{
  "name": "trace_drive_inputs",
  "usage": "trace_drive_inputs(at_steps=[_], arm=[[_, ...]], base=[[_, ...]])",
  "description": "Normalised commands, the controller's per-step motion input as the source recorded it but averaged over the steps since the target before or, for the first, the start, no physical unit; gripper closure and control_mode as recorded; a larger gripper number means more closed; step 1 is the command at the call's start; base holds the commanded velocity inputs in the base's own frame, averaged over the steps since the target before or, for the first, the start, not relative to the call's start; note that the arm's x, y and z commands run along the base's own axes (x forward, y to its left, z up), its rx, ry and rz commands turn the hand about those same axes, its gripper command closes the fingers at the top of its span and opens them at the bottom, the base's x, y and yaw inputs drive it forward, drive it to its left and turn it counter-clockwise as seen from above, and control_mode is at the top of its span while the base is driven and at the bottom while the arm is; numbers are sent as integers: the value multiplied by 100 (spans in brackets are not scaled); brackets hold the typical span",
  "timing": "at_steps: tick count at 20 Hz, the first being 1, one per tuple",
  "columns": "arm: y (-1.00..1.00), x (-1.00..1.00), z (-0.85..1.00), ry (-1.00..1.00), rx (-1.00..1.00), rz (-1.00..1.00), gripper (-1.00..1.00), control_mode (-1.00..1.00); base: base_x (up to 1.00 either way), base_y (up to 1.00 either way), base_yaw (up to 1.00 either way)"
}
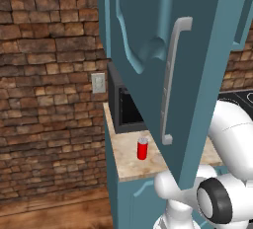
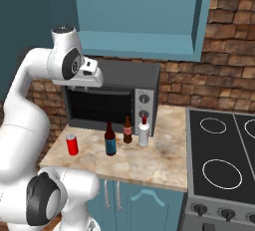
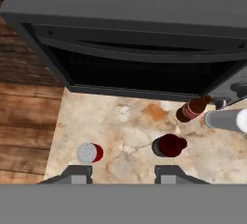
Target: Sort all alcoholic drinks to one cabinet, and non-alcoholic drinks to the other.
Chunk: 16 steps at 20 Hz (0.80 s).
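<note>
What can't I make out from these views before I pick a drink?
- Left base view: the open cabinet door hides every drink except the red can.
- Hand view: the white bottle is cut off by the right edge.
- Right base view: labels on the two dark bottles are too small to read.

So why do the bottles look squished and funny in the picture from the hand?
Hand view: the camera looks straight down, so the dark red bottle shows mostly its top, the brown and white ones mostly their slanting sides, and the can shows its silver lid. Right base view: from the side, they stand tall on the counter. All views look flat-lit, shadows faint.
</note>
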Motion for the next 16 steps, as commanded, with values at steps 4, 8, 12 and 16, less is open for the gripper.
trace_drive_inputs(at_steps=[4,8,12,16], arm=[[-2,-1,0,0,0,0,-100,-100],[-22,-2,0,0,6,0,-100,-100],[-34,-1,0,0,12,0,-100,-100],[-26,0,0,2,14,0,-100,-100]], base=[[0,0,0],[0,0,0],[0,0,0],[0,0,0]])
